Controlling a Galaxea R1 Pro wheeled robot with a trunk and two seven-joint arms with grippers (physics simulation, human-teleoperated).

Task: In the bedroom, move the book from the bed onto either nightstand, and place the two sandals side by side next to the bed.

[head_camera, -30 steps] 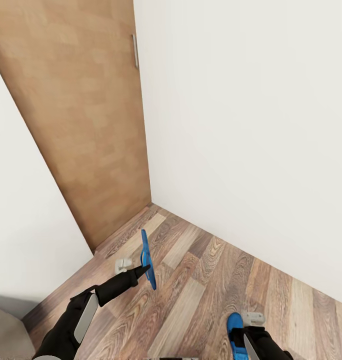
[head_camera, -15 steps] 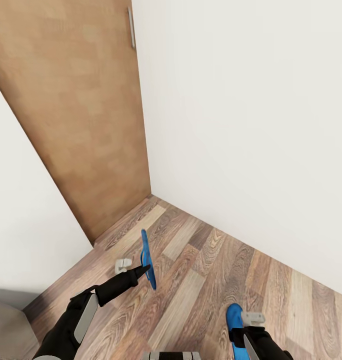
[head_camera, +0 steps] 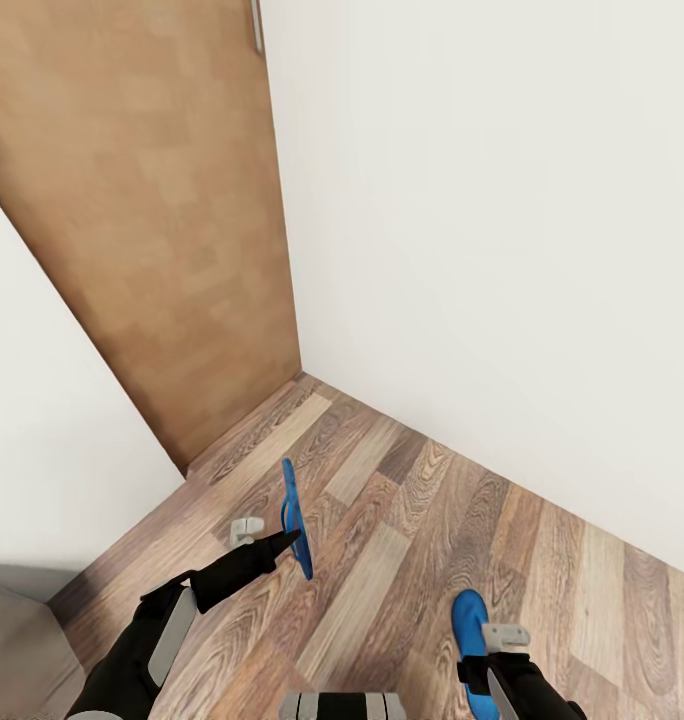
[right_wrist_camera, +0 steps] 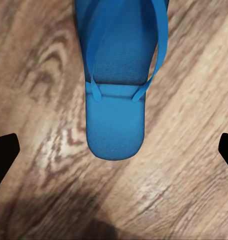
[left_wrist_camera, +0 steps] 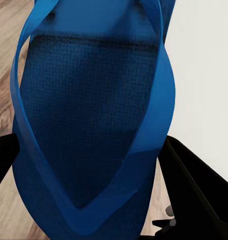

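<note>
Head view: room corner, white walls (head_camera: 482, 250), tan wood door (head_camera: 152, 220) at left, wood-plank floor (head_camera: 382, 540). Left hand (head_camera: 282, 543) grasps one blue sandal (head_camera: 295, 520), held on edge above the floor, sole roughly vertical. Small pale grey object (head_camera: 246, 528) just beside it, looks like part of the hand, hard to tell. Left wrist view: that sandal (left_wrist_camera: 89, 125) sits close up between the dark fingers (left_wrist_camera: 204, 195), blue straps across a textured sole. Right hand (head_camera: 492, 665) low at the frame's bottom edge, with the second sandal (head_camera: 470, 625) and a grey piece at its tip. Right wrist view: second sandal (right_wrist_camera: 119, 75) seen flat against the floor (right_wrist_camera: 39, 100), fingertips (right_wrist_camera: 4, 155) spread wide at either side, not touching it; not held. Grey corner of something at lower left of head view, unclear.
</note>
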